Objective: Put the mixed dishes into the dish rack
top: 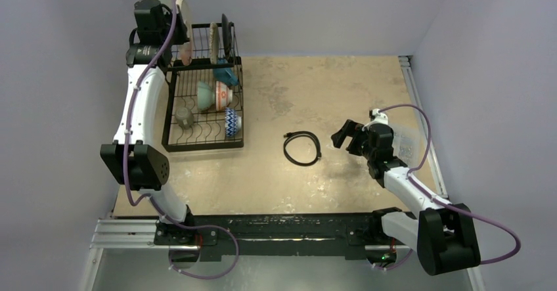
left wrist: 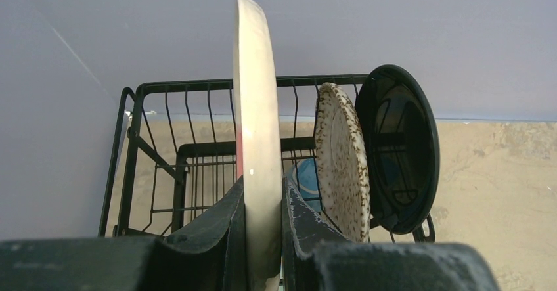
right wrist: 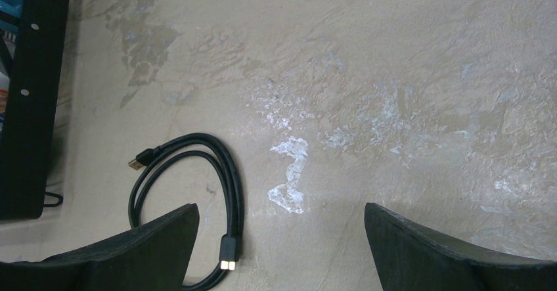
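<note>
Lilac walls enclosed a beige worktop [top: 328,94], where the dish rack [top: 203,148] was seen loaded with the speckled grey small plate [left wrist: 341,159], black plate [left wrist: 401,146], mint-green bowl [top: 205,96] and small grey cup [top: 183,116]. Only the pink-and-white large plate [left wrist: 257,107] was judged left. It was held edgewise, clenched in the left claw [left wrist: 263,196], above the rack's raised section. The right claw [right wrist: 282,238] was spread wide and empty near the black coiled cable [right wrist: 197,192].

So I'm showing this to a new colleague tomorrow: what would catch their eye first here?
Probably the pink-and-white large plate, held on edge in the shut left end effector over the far end of the dish rack, beside the speckled grey small plate and black plate standing there. Then the black coiled cable, lying on the table near the open right end effector.
</note>
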You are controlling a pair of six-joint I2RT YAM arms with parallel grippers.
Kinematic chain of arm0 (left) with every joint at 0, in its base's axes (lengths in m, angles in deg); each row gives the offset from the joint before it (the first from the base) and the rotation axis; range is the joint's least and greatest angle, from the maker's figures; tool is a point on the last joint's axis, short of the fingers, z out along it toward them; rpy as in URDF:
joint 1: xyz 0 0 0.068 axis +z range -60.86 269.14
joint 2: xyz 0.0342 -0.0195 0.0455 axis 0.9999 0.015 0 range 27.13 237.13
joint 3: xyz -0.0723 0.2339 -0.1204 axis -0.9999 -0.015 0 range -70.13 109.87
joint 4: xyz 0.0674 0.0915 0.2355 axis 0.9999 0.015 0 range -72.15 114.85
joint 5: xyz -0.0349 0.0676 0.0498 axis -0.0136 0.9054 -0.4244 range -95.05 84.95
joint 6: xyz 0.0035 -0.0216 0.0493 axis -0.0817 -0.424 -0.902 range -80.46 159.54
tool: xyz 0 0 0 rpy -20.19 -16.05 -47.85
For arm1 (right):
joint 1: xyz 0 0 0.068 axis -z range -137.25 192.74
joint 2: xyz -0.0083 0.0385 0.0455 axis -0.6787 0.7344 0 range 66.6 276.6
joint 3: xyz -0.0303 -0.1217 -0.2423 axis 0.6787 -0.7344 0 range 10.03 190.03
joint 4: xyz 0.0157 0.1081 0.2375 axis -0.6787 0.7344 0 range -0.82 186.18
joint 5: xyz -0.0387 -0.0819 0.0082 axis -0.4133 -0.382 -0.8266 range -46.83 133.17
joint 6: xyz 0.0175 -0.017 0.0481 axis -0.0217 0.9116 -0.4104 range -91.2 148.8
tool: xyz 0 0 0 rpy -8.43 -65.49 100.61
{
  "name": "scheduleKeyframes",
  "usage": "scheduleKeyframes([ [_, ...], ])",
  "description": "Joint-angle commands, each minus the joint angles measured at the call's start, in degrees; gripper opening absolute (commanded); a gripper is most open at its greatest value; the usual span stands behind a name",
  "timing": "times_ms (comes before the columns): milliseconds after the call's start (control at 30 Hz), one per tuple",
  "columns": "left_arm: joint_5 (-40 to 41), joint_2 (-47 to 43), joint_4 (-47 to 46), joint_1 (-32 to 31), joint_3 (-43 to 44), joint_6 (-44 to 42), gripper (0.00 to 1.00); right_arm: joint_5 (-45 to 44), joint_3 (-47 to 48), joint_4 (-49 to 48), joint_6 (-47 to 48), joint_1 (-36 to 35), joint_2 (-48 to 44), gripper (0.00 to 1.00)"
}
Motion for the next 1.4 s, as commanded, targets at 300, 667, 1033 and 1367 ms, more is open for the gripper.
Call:
scheduleKeyframes([
  [300,-1.5,2.3,-4.9,1.3,5.3,1.6,0.0,0.4,2.5,-0.7,0.3,-0.3,0.8,0.99],
  [667,-0.2,0.0,-5.2,1.3,1.9,2.6,0.35,0.3,2.7,-0.6,0.1,-0.3,1.3,0.99],
  [1033,-2.0,-1.3,-0.2,1.3,6.1,4.3,0.66,0.4,2.6,-0.7,0.1,-0.3,1.0,0.99],
  [1367,2.1,-18.7,0.0,2.8,-8.7,13.8,0.91,-0.2,1.9,-0.9,-0.1,-0.3,-0.3,0.99],
])
